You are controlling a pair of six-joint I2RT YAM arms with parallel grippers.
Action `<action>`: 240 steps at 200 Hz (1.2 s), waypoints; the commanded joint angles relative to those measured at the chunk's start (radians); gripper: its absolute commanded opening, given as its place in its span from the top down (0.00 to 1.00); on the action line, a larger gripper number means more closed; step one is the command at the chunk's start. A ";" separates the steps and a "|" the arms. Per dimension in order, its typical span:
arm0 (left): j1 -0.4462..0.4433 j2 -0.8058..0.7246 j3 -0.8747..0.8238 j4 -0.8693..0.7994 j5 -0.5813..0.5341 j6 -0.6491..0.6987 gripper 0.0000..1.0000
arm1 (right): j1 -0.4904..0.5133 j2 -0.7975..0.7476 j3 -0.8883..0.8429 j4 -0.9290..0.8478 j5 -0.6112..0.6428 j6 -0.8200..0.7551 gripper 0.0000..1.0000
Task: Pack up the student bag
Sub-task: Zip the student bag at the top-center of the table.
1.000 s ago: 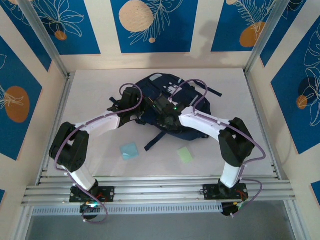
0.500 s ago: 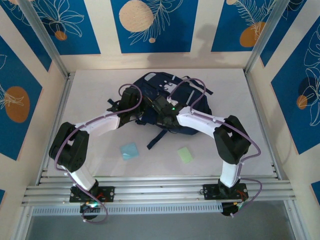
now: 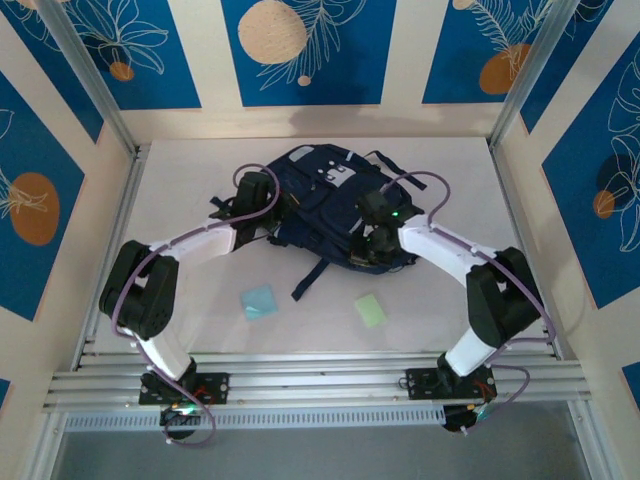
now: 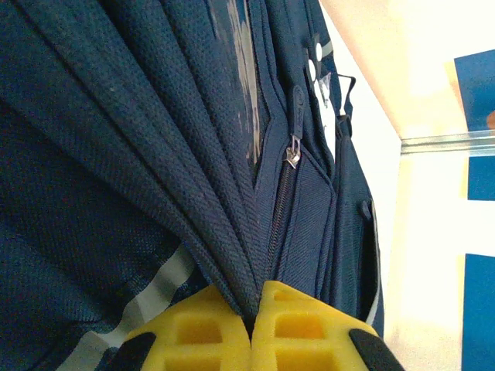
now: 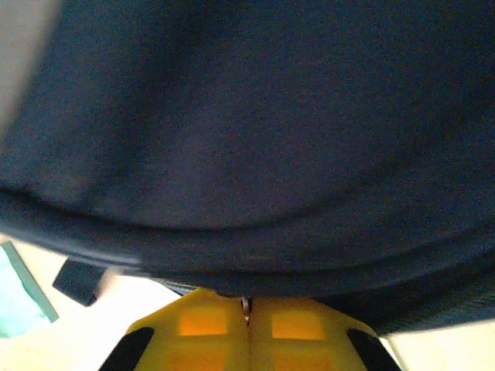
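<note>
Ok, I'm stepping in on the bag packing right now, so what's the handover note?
The left gripper is shut on a fold of the student bag.
The right gripper is shut at the bag's near edge, apparently pinching something small there.
The bag lies centred on the table; a blue card and a green card lie loose nearer the arms.
Done: bag gripped. Left: the cards, probably, go in.

The student bag (image 4: 116, 154) is matt, coarse-woven cloth with a shiny metal zip pull (image 4: 292, 154)

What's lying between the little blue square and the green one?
In the top view, only the bag's strap tip, close to the blue square; the rest towards the green square is bare table.
</note>
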 commanded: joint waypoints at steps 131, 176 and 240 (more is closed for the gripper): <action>0.122 0.234 0.443 -0.222 0.181 0.299 0.47 | 0.028 0.121 0.173 0.120 -0.375 -0.056 1.00; 0.118 0.030 0.184 -0.256 0.183 0.203 0.39 | 0.046 0.263 0.347 0.167 -0.422 -0.018 1.00; 0.021 0.003 0.041 -0.137 0.205 0.073 0.40 | 0.084 0.249 0.317 0.199 -0.450 0.037 1.00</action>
